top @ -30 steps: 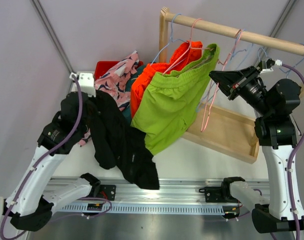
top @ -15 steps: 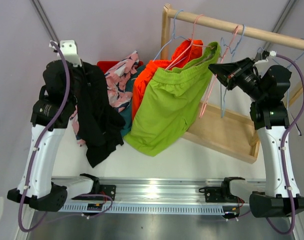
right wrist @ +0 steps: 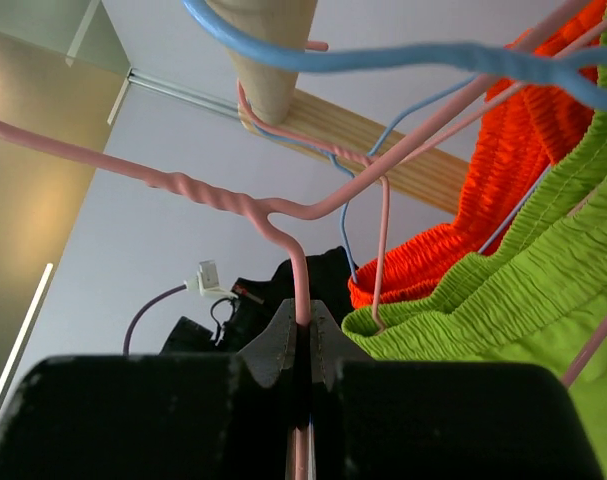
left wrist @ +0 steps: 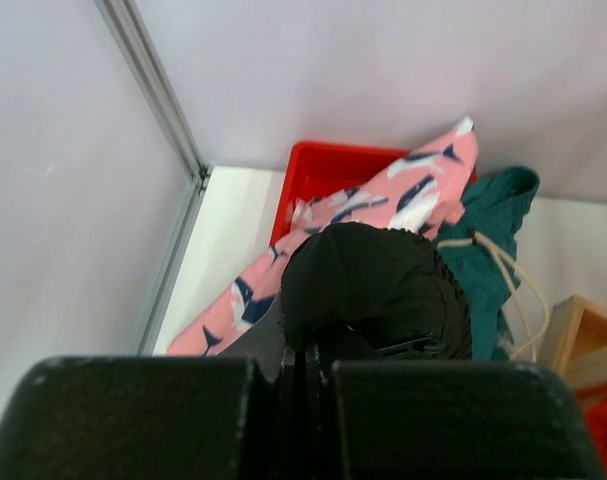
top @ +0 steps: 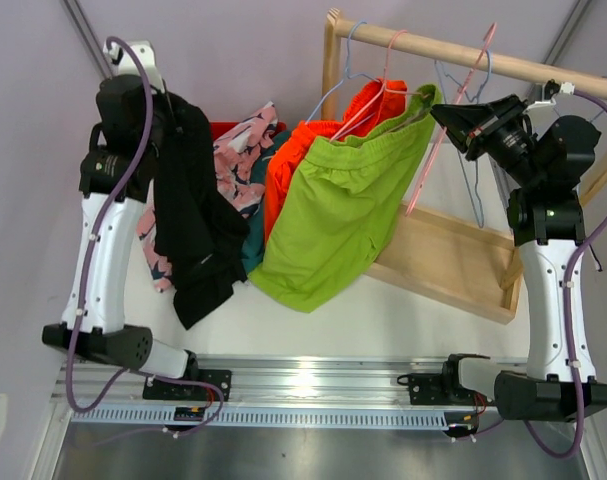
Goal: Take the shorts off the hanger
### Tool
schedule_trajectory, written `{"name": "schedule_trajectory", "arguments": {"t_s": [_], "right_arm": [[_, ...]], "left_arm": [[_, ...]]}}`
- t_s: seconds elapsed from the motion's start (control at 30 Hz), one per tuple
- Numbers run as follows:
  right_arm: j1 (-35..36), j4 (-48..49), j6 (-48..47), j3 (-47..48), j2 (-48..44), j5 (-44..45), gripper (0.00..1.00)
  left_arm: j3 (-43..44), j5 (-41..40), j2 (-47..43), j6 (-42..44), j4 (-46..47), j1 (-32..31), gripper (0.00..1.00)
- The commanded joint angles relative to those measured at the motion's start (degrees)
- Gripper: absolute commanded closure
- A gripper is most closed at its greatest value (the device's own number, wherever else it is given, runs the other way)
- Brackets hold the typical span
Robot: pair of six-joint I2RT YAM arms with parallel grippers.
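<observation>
The left jaws, raised high, pinch the black shorts point(top: 193, 220), which dangle below them. The right jaws are pressed together on a pink hanger point(right wrist: 198, 187). Lime green shorts point(top: 333, 220) and orange shorts point(top: 288, 170) hang just ahead of their tips.

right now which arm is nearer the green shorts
Right. The right arm, jaws shut on a pink hanger, is just beside the green shorts' waistband; the left arm holds the black shorts farther off.
</observation>
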Motion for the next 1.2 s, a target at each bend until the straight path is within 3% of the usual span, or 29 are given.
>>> {"name": "schedule_trajectory", "arguments": {"t_s": [0.0, 0.2, 0.3, 0.33, 0.43, 0.47, 0.57, 0.9, 0.97, 1.03, 1.07, 1.17], "right_arm": [[-0.68, 3.58, 0.11, 3.24, 1.18, 0.24, 1.0], [-1.12, 5.42, 1.69, 0.53, 2.06, -0.55, 1.0], [-1.12, 5.87, 1.79, -1.58, 1.54, -0.55, 1.0], [-1.12, 5.87, 1.79, -2.37, 1.45, -0.38, 1.0], [-1.12, 5.61, 1.7, -3.78, 0.83, -0.38, 1.0], [-1.2, 5.34, 1.52, -4.13, 0.57, -0.38, 1.0], [-1.29, 4.99, 1.26, -5.28, -0.57, -0.55, 1.0], [-3.48, -3.35, -2.34, -6.33, -5.75, 0.15, 0.97], [-5.5, -6.77, -4.01, -6.42, -8.12, 1.11, 0.45], [-6.56, -8.71, -6.47, -6.34, -9.71, 3.13, 0.07], [-7.61, -10.81, -7.35, -5.9, -10.67, 3.57, 0.01], [-8.32, -18.7, -12.44, -1.51, -11.56, 7.52, 0.01]], "left_arm": [[10.85, 3.2, 5.27, -1.31, 5.94, 2.64, 1.0], [34.76, 7.93, 30.04, -4.21, -3.1, 7.56, 0.98], [37.52, 11.97, 38.76, -5.97, -7.51, 8.36, 0.21], [36.81, 13.22, 39.73, -6.32, -8.03, 8.36, 0.01], [30.94, 14.28, 40.19, -8.26, -7.17, 8.27, 0.01], [22.39, 14.28, 37.48, -8.61, -6.03, 8.18, 0.01], [13.56, 13.49, 31.59, -8.7, -0.77, 7.92, 0.01], [0.87, 13.76, 8.03, -6.41, 0.92, 7.21, 0.01], [-4.28, 13.84, 2.23, -6.76, 2.32, 7.13, 0.01], [-7.38, 14.9, -1.89, -7.03, 3.65, 6.51, 0.01], [-7.66, 14.9, -2.79, -7.12, 3.39, 6.08, 0.01], [-8.02, 14.64, -4.81, -6.85, 0.67, 4.58, 0.01]]}}
